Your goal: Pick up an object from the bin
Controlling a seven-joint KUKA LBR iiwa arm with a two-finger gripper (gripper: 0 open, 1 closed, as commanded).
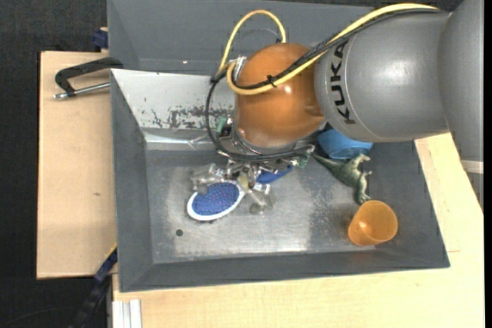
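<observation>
arm (400, 73) low from the right, tool (250, 182) just beside a blue oval brush (214, 201), grip state unclear

The bin (154, 242) was grey, w/ dark speckles on its back wall. Oval brush (214, 202): blue, dotted, white rim. Cup (373, 223) was orange, toy dinosaur (352, 171) green. Arm (407, 73) was grey w/ black lettering; wrist cover (277, 96) orange, cable (254, 15) yellow.

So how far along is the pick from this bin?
Done: the end effector is low in the bin, beside the blue oval brush. In hand: the grasp, nothing visibly gripped. Left: lifting; the orange cup and green toy dinosaur lie apart, untouched.
</observation>
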